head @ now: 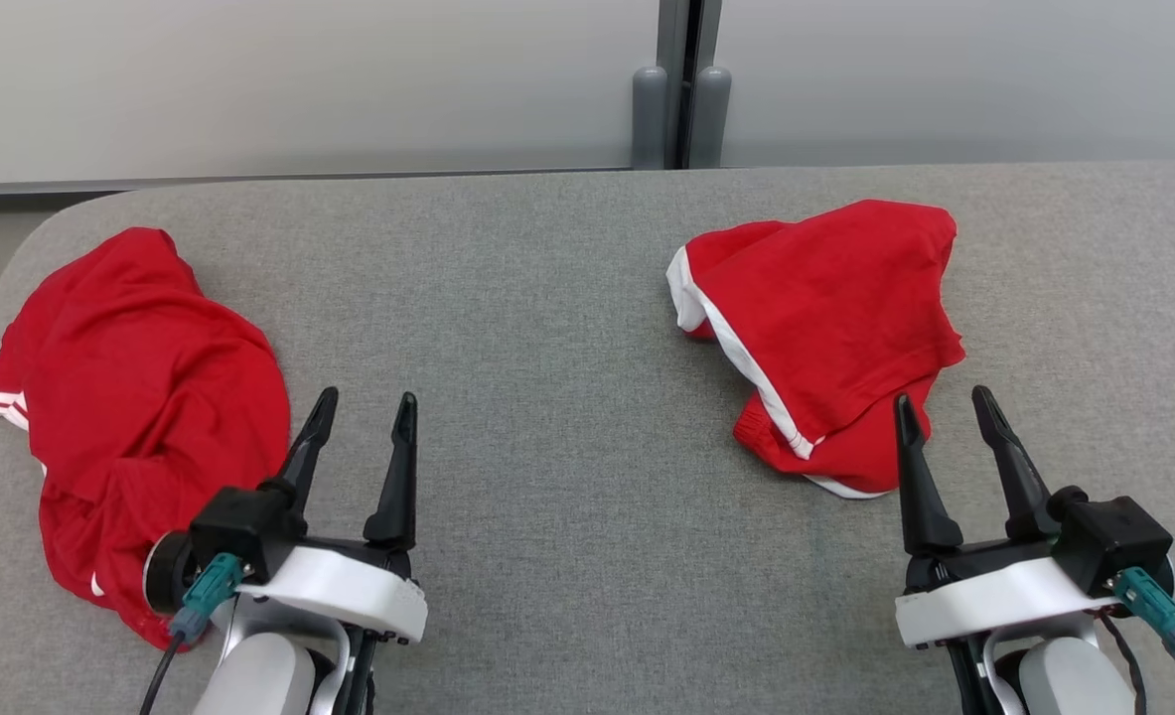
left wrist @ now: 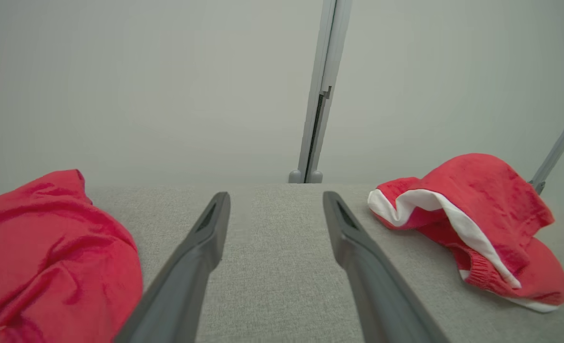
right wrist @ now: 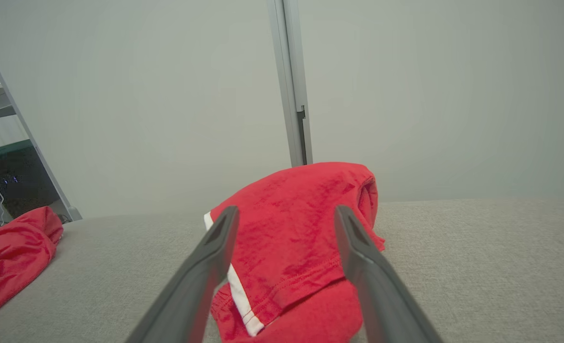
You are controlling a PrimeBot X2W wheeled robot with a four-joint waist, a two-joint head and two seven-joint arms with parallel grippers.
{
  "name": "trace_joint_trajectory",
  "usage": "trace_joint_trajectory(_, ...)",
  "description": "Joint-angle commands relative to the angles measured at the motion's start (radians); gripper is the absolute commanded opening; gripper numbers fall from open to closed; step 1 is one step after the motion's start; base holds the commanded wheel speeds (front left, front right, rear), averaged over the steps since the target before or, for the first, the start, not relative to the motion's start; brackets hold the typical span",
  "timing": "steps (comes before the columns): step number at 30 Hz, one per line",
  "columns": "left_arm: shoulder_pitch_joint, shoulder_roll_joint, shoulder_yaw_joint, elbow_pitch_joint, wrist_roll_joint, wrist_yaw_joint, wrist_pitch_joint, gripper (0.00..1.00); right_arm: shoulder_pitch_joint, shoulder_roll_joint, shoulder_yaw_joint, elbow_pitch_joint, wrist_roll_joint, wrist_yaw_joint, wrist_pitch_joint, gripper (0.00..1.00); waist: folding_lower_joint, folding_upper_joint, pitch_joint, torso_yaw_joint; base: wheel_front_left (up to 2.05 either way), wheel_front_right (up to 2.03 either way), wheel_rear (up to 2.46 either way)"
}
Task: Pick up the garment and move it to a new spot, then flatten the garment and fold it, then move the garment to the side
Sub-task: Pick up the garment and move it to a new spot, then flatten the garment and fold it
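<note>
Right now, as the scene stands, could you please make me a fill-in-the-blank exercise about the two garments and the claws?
1. The left claw and the right claw both stand ___, holding nothing.
2. The garment with the broad white band lies just ahead of the ___ claw.
3. The crumpled garment beside the left claw is ___ in colour.
Missing words: open; right; red.

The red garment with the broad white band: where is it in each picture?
Head view: red garment right of centre, just beyond the right gripper.
Left wrist view: at the far right.
Right wrist view: bottom centre.
Shared landmark: the grey wall post.
</note>
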Motion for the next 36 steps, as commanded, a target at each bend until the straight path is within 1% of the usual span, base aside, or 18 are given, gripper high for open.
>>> trace_joint_trajectory(1,0.002,-0.006,0.01,-0.006,0.004,-0.004,-0.002,1.0,0.006,-0.002,0.0,-0.001,0.003,0.003,-0.002,1.0,-0.0001,0.0,-0.002,-0.003,0.0,0.0,0.0)
trace_joint_trajectory(6,0.041,-0.049,0.072,-0.011,0.058,-0.053,-0.002,1.0,0.012,0.002,0.008,0.003,-0.007,0.003,-0.002,1.0,-0.0001,0.0,-0.007,-0.003,0.0,0.0,0.0)
trace_joint_trajectory(10,0.031,-0.066,0.1,-0.006,0.084,-0.079,-0.002,1.0,-0.003,-0.003,0.029,0.017,-0.025,0.003,-0.002,1.0,-0.0001,0.0,-0.002,0.0,0.0,0.0,0.0)
trace_joint_trajectory(12,0.023,-0.07,0.109,-0.007,0.094,-0.088,-0.002,1.0,-0.011,-0.011,0.043,0.036,-0.045,0.003,-0.002,1.0,-0.0001,0.0,0.006,0.004,0.0,0.0,0.0)
trace_joint_trajectory(15,0.019,-0.076,0.117,0.002,0.095,-0.099,-0.002,1.0,-0.031,-0.028,0.063,0.101,-0.081,0.002,-0.001,1.0,-0.0001,0.0,0.022,0.013,0.0,0.0,0.0)
trace_joint_trajectory(21,-0.004,-0.078,0.109,0.01,0.077,-0.105,-0.002,1.0,-0.112,-0.058,0.079,0.25,-0.148,0.002,-0.002,1.0,-0.0001,0.0,0.068,0.041,0.0,0.0,0.0)
trace_joint_trajectory(25,-0.013,-0.078,0.091,0.017,0.047,-0.09,-0.002,1.0,-0.158,-0.077,0.09,0.317,-0.192,0.002,-0.001,1.0,-0.0001,0.0,0.096,0.062,0.0,0.0,0.0)
trace_joint_trajectory(36,-0.051,-0.078,0.059,0.01,0.014,-0.074,-0.002,1.0,-0.221,-0.101,0.096,0.385,-0.29,0.002,-0.001,1.0,-0.0001,0.0,0.142,0.107,0.0,0.0,0.0)
